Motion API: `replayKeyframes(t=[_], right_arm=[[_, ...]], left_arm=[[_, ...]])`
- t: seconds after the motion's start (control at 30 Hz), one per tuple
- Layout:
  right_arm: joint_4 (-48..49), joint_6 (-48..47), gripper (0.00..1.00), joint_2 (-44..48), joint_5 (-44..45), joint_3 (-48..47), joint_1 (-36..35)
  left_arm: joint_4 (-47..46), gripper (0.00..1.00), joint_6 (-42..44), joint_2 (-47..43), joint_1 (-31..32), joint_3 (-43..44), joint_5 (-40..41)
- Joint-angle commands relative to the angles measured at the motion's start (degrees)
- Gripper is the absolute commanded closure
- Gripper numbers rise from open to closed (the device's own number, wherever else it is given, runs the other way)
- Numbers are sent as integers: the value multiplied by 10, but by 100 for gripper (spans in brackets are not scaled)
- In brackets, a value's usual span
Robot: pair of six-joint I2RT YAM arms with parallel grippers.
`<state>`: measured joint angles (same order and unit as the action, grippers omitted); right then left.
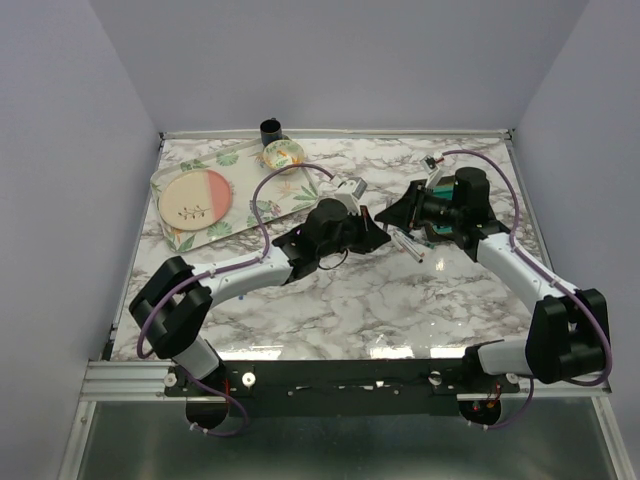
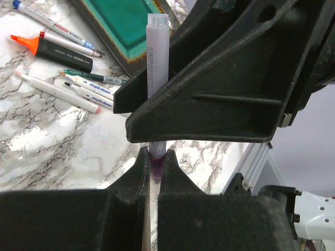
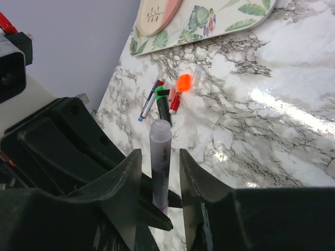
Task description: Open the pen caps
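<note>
As we met, 1 lilac pen (image 2: pixel 158 57) bridged us.
Left claw (image 2: pixel 154 166) pinched its purple end; right claw (image 3: pixel 159 157) was closing on its barrel.

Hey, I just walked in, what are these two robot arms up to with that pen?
The two arms face each other over the marble table with one pale purple pen between them. The left claw is shut on its lower end. The right claw has a finger on each side of the upper end, though it is not yet clamped. It looks like a setup for pulling a cap off. The other pens lie loose on the table near a green tray.
</note>
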<state>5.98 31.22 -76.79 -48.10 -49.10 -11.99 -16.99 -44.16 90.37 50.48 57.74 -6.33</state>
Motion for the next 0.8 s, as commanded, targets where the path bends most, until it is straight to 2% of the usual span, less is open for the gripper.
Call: replayKeyframes(t=[0.0, 0.03, 0.13, 0.2, 0.33, 0.5, 0.7, 0.77], right_arm=[[-4, -18, 95, -7, -9, -19, 0], [-14, -29, 99, -6, -6, -22, 0], [-25, -36, 100, 17, 41, -25, 12], [-12, -24, 100, 52, 71, -13, 43], [21, 29, 100, 95, 81, 22, 107], [27, 58, 100, 102, 88, 43, 159], [19, 49, 100, 74, 86, 41, 166], [-3, -16, 100, 41, 71, 21, 167]], left_arm=[[10, 100, 25, 11, 1, 13, -40], [13, 100, 26, 12, 1, 12, -41], [10, 100, 29, 14, 1, 0, -57], [-7, 100, 14, 18, 1, -34, -102], [-78, 100, -8, 29, 10, -108, -177], [-96, 100, -1, 25, 25, -168, -217], [-63, 100, 26, -10, 32, -191, -200], [-31, 100, 36, -29, 30, -192, -148]])
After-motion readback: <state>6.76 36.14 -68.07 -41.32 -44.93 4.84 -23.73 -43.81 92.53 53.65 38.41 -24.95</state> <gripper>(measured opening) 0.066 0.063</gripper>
